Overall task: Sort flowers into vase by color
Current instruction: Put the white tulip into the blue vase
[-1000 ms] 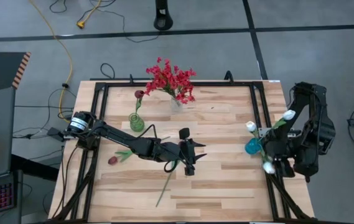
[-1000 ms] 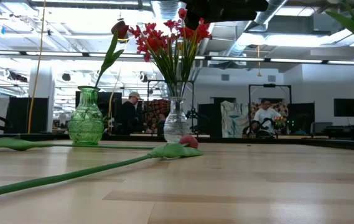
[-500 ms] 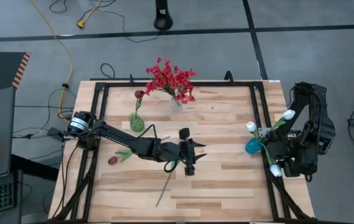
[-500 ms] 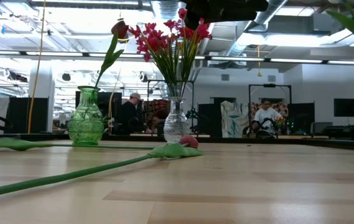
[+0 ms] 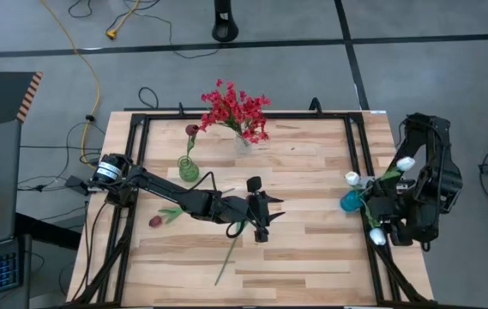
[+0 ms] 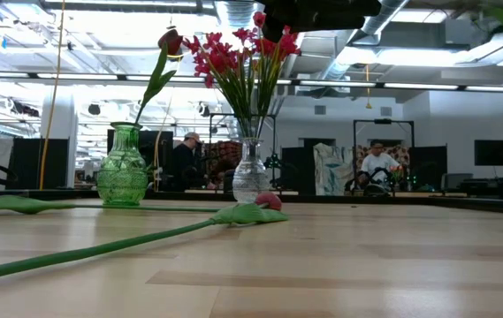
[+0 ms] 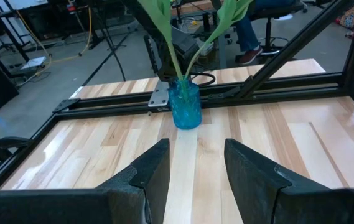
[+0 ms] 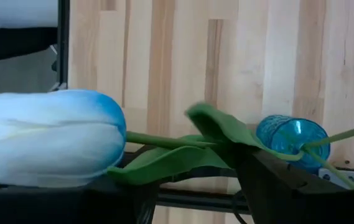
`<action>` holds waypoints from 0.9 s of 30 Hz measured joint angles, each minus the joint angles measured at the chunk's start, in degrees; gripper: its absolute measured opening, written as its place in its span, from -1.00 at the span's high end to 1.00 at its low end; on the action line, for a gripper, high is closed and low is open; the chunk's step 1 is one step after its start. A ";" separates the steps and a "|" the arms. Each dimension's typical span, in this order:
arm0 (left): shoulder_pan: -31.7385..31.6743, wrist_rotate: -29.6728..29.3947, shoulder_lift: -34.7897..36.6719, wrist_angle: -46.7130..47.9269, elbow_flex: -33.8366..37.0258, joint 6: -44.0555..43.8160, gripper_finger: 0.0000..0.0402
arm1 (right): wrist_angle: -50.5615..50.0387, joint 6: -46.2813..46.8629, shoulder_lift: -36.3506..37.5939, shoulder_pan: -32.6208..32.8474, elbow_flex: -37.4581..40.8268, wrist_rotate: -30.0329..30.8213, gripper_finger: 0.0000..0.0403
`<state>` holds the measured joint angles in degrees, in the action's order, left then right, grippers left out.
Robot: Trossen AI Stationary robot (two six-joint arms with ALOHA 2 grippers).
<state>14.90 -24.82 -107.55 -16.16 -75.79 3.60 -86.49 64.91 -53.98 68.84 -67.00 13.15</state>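
Between right hand fingers, white tulip.

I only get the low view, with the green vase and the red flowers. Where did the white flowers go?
Observer: Two white tulips stand in a blue vase by the table's right edge, outside your picture.
Operator: Is a robot hand near them?
Observer: Yes. The right gripper is just beside that vase, part open by a third white tulip; its bud fills much of the right wrist view.
Operator: What about the other hand?
Observer: The left gripper is open near mid-table, facing the blue vase, with nothing between its fingers.
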 joint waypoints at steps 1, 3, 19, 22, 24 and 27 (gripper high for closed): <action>0.02 0.00 0.00 0.00 0.02 0.00 0.30 | 0.11 0.02 0.00 0.00 0.00 0.00 -0.12; 0.00 0.00 0.00 0.00 0.02 0.00 0.30 | 0.23 0.08 -0.02 0.00 0.00 0.02 -0.12; 0.00 0.00 0.00 0.00 0.00 0.00 0.30 | 2.77 0.13 -0.02 0.00 0.00 0.15 -0.12; 0.00 0.00 0.00 0.00 0.01 0.02 0.30 | 2.77 0.11 -0.02 0.00 0.00 0.17 -0.12; 0.00 -0.01 0.00 0.00 0.00 0.02 0.30 | 2.77 0.10 -0.02 0.00 0.00 0.17 -0.12; 0.02 0.00 0.00 0.00 0.00 0.02 0.30 | 2.77 0.00 -0.02 0.00 0.00 0.17 -0.12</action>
<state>14.92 -24.82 -107.55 -16.16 -75.79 3.62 -83.72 64.90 -54.00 68.84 -67.00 13.32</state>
